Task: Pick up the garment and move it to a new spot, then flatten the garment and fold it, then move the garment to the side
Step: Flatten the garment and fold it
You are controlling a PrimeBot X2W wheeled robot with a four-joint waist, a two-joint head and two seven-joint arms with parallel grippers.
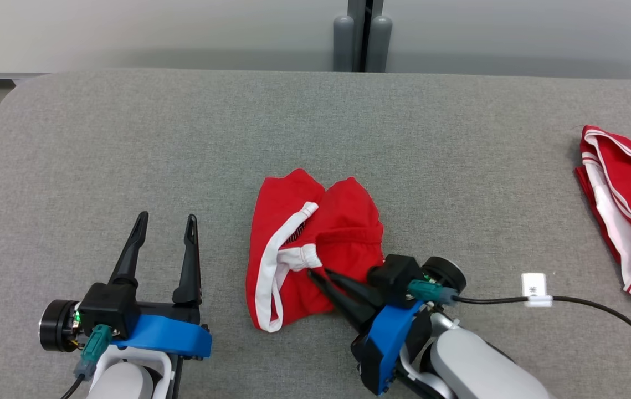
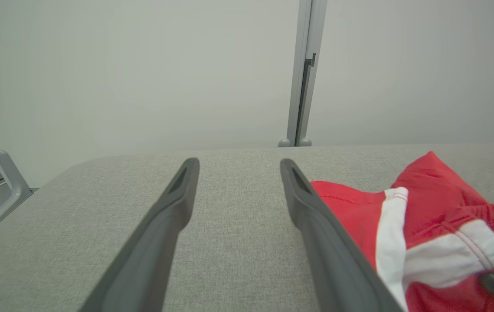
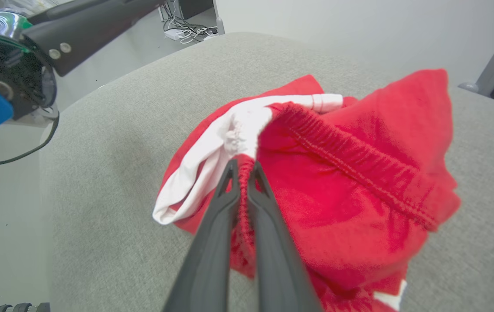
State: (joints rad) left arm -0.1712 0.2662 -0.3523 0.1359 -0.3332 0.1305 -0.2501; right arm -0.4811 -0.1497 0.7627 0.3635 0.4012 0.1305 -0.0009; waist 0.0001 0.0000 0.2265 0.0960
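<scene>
Grey woven counter (image 1: 127, 166), contents listed nearest first.
Item one: my left jaws, at 7 o'clock, spread wide, holding nothing.
Item two: my right jaws, at 5 o'clock, pinched tight on the waistband of the red garment (image 1: 315, 244).
Item three: that garment, crumpled, white-trimmed, mid-counter, at 3 o'clock from the left jaws.
Item four: black cable (image 1: 492, 300), at 4 o'clock.
Item five: second red garment (image 1: 625, 210), at 3 o'clock, well apart.
Item six: grey post (image 1: 362, 36), at 12 o'clock, beyond the far edge.
</scene>
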